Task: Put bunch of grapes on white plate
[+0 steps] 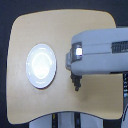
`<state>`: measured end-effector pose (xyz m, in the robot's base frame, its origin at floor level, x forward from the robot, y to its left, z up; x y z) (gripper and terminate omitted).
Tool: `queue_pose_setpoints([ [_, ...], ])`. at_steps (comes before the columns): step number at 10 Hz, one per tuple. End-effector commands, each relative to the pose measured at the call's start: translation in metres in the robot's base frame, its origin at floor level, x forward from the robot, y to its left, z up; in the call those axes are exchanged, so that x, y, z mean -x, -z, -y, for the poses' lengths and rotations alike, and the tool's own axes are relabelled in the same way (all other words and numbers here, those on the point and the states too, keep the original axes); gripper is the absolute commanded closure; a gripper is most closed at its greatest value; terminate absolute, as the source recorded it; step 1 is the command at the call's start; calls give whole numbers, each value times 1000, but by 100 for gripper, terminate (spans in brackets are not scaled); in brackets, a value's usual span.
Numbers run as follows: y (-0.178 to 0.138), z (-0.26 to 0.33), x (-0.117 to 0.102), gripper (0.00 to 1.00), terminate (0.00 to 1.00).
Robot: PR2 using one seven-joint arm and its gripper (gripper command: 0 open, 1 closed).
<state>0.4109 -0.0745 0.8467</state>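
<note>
The white plate (41, 65) lies on the exterior view's left half of the tan table, round and glossy, with nothing on it. My arm reaches in from the exterior view's right, its big grey forearm covering much of the table there. The gripper (76, 84) shows as a small dark shape pointing toward the table's near edge, a short way to the right of the plate and apart from it. The image is too coarse to show how its jaws stand. I cannot make out the bunch of grapes; it may be under the arm or part of the dark shape at the gripper.
The tan table (30, 107) has rounded corners and its near edge runs well below the gripper. A dark floor surrounds it, and white structure shows below the near edge.
</note>
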Motion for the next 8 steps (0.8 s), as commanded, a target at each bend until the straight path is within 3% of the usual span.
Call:
queue_pose_setpoints([
  [1, 12, -125, -22, 100, 0],
  [8, 53, -234, -17, 100, 0],
])
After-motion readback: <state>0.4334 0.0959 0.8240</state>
